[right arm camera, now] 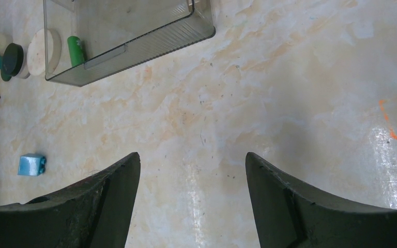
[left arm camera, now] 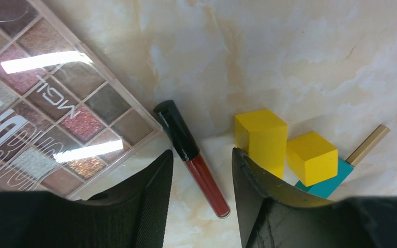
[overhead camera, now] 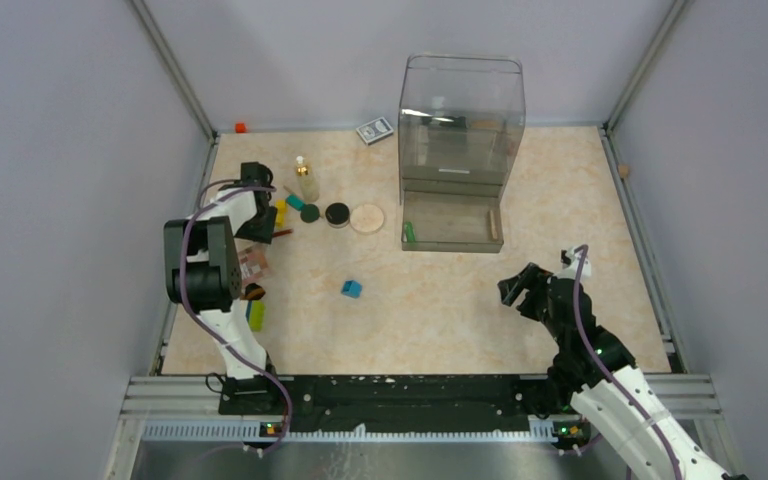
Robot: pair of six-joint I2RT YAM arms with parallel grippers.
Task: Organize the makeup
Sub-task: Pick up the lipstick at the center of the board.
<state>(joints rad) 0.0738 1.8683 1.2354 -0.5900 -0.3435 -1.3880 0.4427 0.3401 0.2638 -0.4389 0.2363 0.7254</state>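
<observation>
My left gripper (left arm camera: pixel 201 152) is open and low over the table, its fingers either side of a lip gloss tube (left arm camera: pixel 192 157) with a black cap and red body, which lies flat. The pinkish checkered palette (left arm camera: pixel 41 98) lies just left of it. In the top view the left gripper (overhead camera: pixel 260 225) is at the left edge, near the gold-capped bottle (overhead camera: pixel 306 180), black compact (overhead camera: pixel 337 213) and beige disc (overhead camera: pixel 367 217). My right gripper (right arm camera: pixel 191 155) is open and empty over bare table, also seen in the top view (overhead camera: pixel 520 285).
Two yellow blocks (left arm camera: pixel 284 144) and a teal block (left arm camera: pixel 325 181) sit right of the left fingers. A clear organizer (overhead camera: pixel 455 150) stands at the back with a green item (overhead camera: pixel 409 232) in its tray. A blue cube (overhead camera: pixel 351 288) lies mid-table. A card box (overhead camera: pixel 374 130) is at the back.
</observation>
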